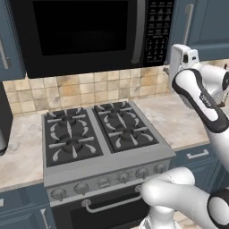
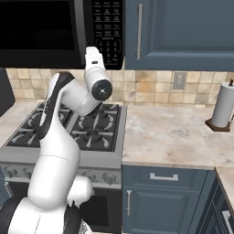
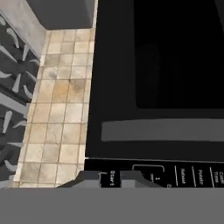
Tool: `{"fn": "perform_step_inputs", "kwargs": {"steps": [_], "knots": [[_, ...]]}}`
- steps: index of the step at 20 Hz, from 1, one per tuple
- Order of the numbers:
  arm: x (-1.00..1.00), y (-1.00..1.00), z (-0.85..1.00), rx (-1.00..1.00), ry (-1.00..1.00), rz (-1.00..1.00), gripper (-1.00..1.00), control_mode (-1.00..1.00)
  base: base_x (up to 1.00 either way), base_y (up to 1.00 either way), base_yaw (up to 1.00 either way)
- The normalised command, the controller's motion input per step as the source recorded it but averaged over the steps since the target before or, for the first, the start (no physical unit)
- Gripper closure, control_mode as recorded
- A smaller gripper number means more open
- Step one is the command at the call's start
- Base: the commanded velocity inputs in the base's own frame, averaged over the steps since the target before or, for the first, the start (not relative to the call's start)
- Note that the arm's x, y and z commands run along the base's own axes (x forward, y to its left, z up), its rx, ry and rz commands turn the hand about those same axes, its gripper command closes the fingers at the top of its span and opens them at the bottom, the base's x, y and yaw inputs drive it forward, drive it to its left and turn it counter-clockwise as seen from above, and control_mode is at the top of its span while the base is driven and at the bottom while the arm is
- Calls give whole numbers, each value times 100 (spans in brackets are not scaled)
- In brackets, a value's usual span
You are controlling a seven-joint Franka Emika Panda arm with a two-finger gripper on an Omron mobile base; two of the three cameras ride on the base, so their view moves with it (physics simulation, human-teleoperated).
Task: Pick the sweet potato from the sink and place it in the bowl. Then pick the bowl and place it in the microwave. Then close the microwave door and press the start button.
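Black microwave with grey handle, tan mottled tiles, blue cabinets.

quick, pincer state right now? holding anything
pincer: fingertips nearly together, nothing between them, right at the Start button on the microwave keypad; whether fully closed cannot be told
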Motion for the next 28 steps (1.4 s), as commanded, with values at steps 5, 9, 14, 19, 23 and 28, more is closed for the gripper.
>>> {"fn": "perform_step_inputs", "kwargs": {"steps": [5, 9, 14, 19, 23, 28], "knots": [[20, 0, 0, 1, 0, -25, 100, -100, 0, 0, 0], [12, -6, 0, 4, 0, -20, 100, -100, 0, 0, 0], [2, -8, 6, 6, 0, -15, 100, -100, 0, 0, 0], [-1, 0, 22, 7, 0, -4, 100, -100, 0, 0, 0], [-8, 0, 18, 6, 0, 0, 100, -100, 0, 0, 0], [0, -6, 3, 6, 0, 0, 100, -100, 0, 0, 0]]}}
